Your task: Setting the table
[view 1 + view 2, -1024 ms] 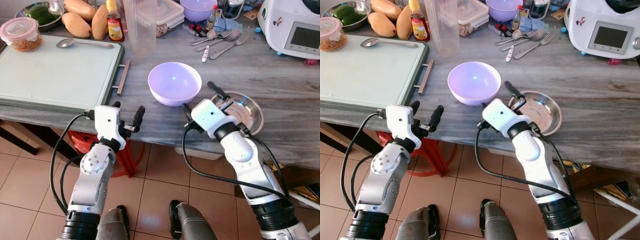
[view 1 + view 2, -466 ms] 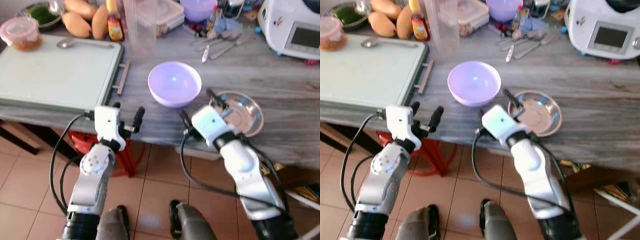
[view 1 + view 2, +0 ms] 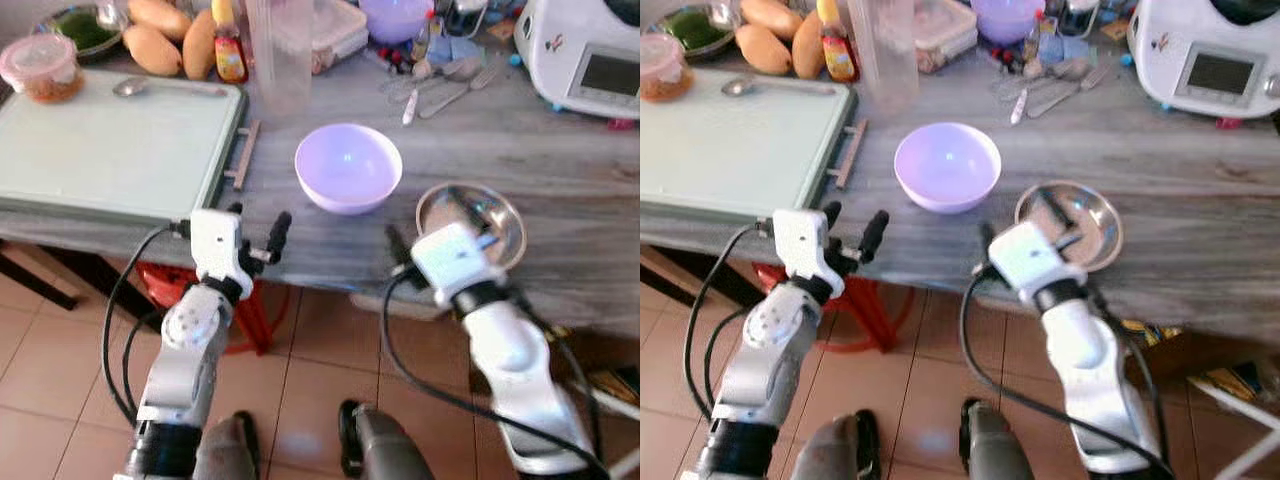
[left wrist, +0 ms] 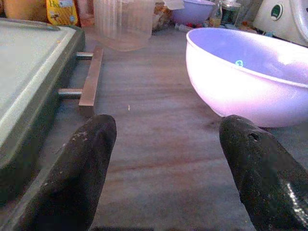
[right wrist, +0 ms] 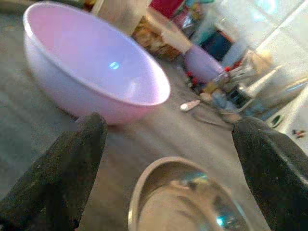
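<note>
A lilac bowl (image 3: 348,167) stands upright on the grey table (image 3: 560,160), near its front edge. Just right of it sits a shallow steel dish (image 3: 470,212). My right gripper (image 3: 1018,218) is open at the table's front edge, with one finger over the near rim of the steel dish (image 5: 187,197) and the other on the bowl's side of it; nothing is held. My left gripper (image 3: 257,222) is open too, low at the table edge left of the bowl (image 4: 250,72), a short gap away.
A green tray (image 3: 110,140) with a metal handle (image 4: 91,77) fills the left of the table, with a spoon (image 3: 165,88) on it. Behind stand a clear jug (image 3: 280,50), a sauce bottle (image 3: 230,50), mangoes, loose cutlery (image 3: 440,85) and a white appliance (image 3: 590,50). A red stool (image 3: 250,300) stands underneath.
My right arm has drawn back and to the right, so its gripper now sits at the steel dish's near rim. The left arm has not moved.
</note>
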